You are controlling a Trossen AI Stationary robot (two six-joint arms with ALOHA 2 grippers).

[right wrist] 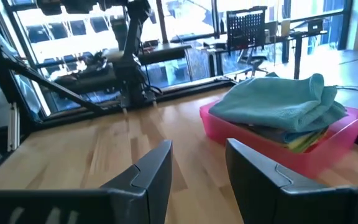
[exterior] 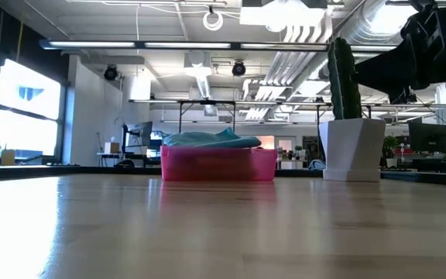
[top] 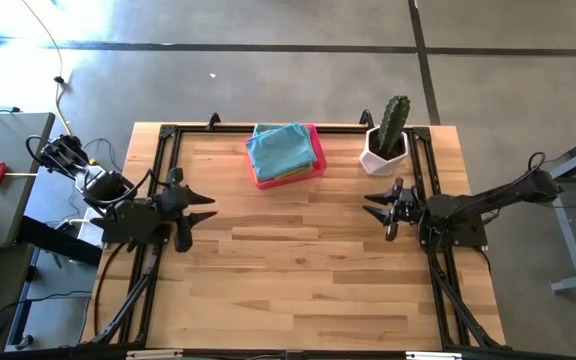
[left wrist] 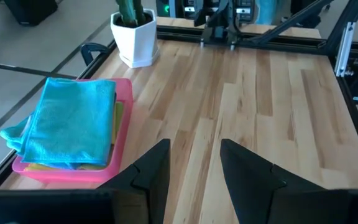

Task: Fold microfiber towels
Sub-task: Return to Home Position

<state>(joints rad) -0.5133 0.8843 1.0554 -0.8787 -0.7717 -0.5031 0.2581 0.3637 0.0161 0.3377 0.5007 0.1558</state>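
Observation:
A stack of folded microfiber towels, a teal-blue one (top: 280, 150) on top with yellow and green edges showing beneath, lies in the pink tray (top: 314, 166) at the table's far middle. It also shows in the left wrist view (left wrist: 73, 118), the right wrist view (right wrist: 278, 102) and the low view (exterior: 207, 139). My left gripper (top: 204, 206) is open and empty at the table's left side. My right gripper (top: 376, 208) is open and empty at the right side. Both point toward the table's middle.
A cactus in a white pot (top: 386, 145) stands at the far right, next to the tray. A black frame (top: 168, 140) runs along the table's edges. Bare wooden tabletop (top: 298, 260) lies between the two grippers and toward the near edge.

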